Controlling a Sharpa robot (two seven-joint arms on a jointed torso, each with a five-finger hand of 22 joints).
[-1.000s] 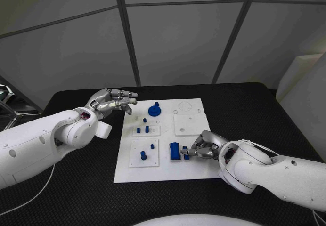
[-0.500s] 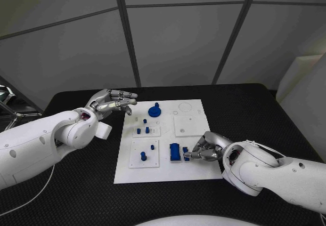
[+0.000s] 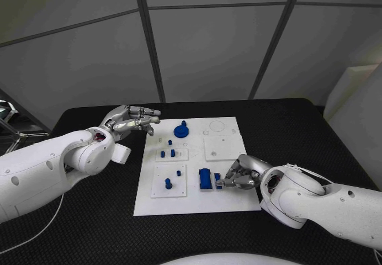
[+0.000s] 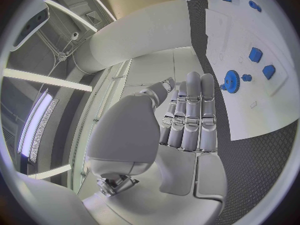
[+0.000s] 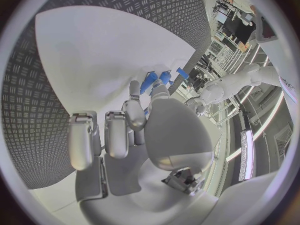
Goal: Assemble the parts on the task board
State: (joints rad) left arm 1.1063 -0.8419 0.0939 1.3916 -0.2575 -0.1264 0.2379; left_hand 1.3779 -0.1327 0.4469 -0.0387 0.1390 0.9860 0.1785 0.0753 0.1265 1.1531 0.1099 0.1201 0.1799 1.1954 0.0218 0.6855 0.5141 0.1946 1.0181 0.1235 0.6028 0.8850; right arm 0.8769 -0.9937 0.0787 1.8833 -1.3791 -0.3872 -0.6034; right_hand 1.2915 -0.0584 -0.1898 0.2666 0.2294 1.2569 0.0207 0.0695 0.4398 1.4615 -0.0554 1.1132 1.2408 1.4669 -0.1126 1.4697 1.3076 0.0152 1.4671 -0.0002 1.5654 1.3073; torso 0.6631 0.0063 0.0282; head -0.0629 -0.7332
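Observation:
The white task board (image 3: 227,196) lies mid-table. On it are a blue gear (image 3: 181,130), several small blue pegs (image 3: 167,152) and a blue block (image 3: 205,178). A small blue part (image 3: 217,180) stands right beside the block. My right hand (image 3: 241,174) hovers over the board's near right side, shut, above that small part; the right wrist view shows the hand (image 5: 144,130) reaching toward the blue pieces (image 5: 153,81). My left hand (image 3: 131,117) hovers off the board's far left corner, fingers stretched out, holding nothing. In the left wrist view, the left hand (image 4: 187,120) is near the gear (image 4: 230,80).
Two raised white plates (image 3: 169,179) on the board's left half carry the pegs. A blank square plate (image 3: 221,146) and round recesses (image 3: 215,125) lie on its right half. Black table (image 3: 302,132) surrounds the board, with grey wall panels behind.
My right hand has shifted slightly above the small blue part. The left hand has barely moved.

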